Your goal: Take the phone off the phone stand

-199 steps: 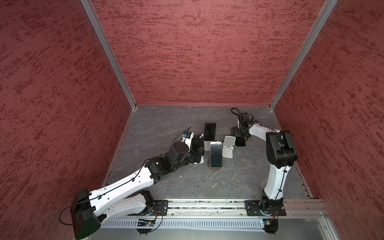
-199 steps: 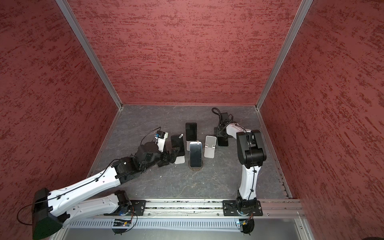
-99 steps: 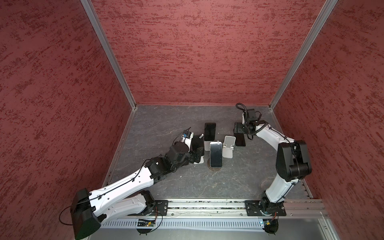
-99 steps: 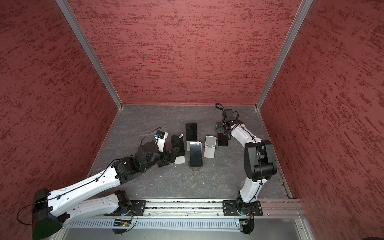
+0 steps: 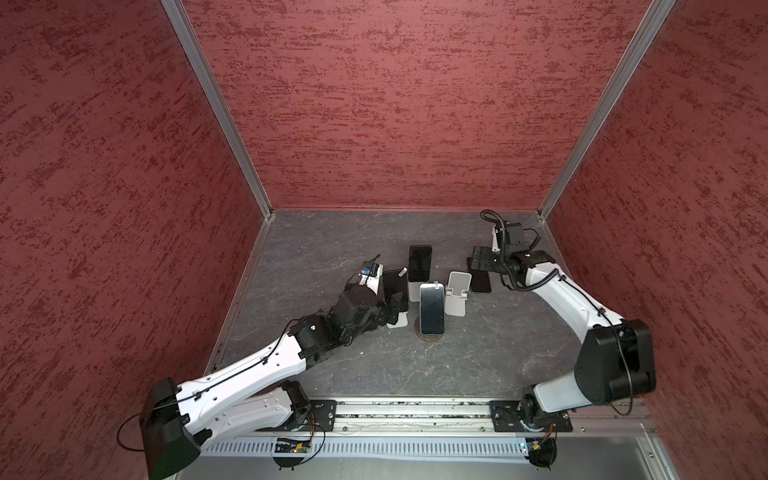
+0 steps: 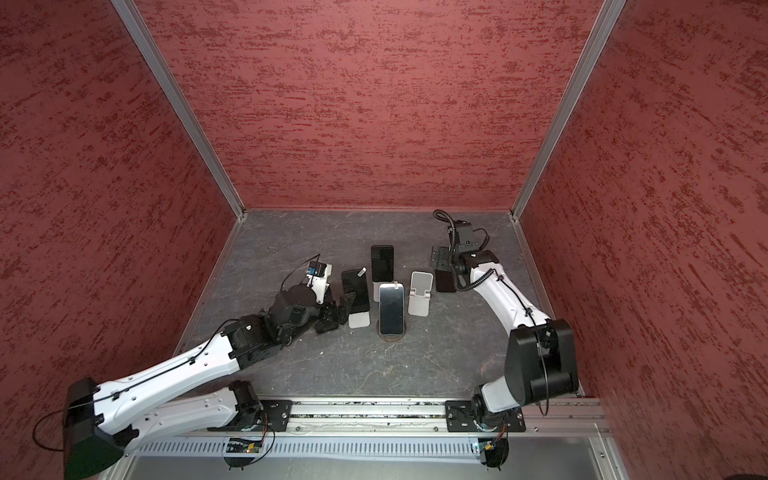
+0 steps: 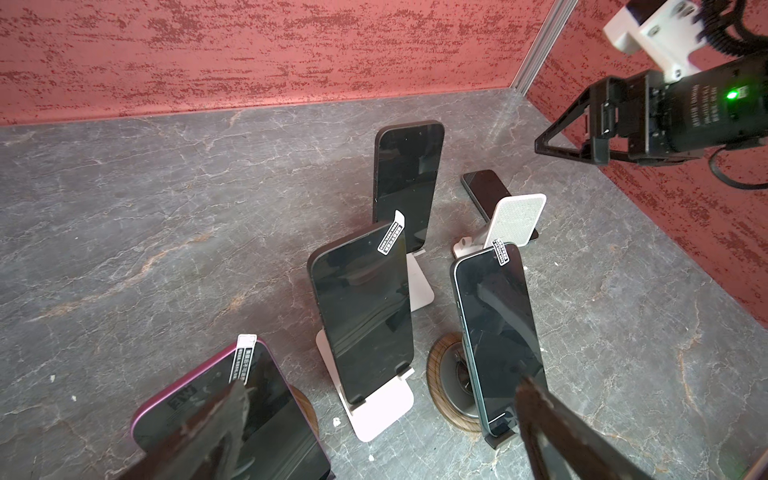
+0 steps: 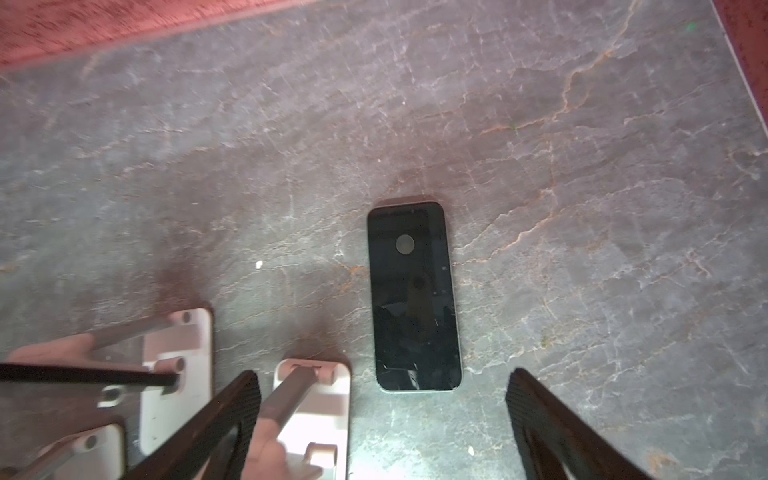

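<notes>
The table [image 5: 374, 365] carried everything. The left gripper [image 7: 382, 386] sat well left of the empty stand [image 5: 458, 293], jaws wide and holding nothing, facing the propped phones [image 7: 361, 316]. The right gripper [image 8: 382, 376] hung just behind that stand, jaws wide, empty too. The phone [image 8: 414, 297] lay flat on the table, just right of the stand, below that gripper.
</notes>
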{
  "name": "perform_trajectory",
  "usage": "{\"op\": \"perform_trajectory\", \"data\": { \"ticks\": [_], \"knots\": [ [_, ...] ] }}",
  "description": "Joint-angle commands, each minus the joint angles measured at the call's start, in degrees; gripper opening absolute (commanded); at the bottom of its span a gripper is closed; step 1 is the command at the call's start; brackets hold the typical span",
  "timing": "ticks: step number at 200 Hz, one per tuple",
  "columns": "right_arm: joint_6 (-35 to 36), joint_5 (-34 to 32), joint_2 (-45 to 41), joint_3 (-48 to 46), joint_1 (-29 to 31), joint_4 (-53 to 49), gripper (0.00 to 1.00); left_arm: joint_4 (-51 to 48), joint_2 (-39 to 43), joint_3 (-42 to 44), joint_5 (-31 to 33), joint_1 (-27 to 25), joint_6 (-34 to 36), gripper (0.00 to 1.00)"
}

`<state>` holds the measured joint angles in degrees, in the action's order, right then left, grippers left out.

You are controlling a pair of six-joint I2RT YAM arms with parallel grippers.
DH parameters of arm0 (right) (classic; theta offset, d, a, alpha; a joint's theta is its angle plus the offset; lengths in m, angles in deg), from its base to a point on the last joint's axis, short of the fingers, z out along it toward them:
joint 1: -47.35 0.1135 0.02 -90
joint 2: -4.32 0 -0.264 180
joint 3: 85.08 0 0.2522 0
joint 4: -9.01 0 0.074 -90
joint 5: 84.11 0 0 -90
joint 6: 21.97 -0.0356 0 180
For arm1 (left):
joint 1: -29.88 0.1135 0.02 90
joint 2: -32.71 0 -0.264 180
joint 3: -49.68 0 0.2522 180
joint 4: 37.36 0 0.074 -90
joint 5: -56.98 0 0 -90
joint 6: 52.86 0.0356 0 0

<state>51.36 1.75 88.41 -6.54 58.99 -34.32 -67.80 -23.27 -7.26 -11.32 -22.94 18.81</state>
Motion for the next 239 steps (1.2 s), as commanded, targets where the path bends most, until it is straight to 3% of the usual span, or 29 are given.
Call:
{"op": "perform_trajectory", "data": {
  "ticks": [1, 107, 239],
  "knots": [
    [-2.6, 0.8, -3.3, -0.8, 1.9, -1.3, 0.95, 1.7, 1.8, 1.5, -0.8, -0.4, -0.4, 0.99],
    [-5.3, -3.3, -1.1, -0.4, 11.6, -3.5, 0.95, 3.2, 6.3, 5.0, -2.6, -0.4, -1.4, 1.00],
    [-9.1, -7.2, 7.7, -0.9, 15.8, -3.6, 0.89, 2.6, 6.9, 5.7, -2.0, -0.3, -1.2, 0.99]
  ]
}}
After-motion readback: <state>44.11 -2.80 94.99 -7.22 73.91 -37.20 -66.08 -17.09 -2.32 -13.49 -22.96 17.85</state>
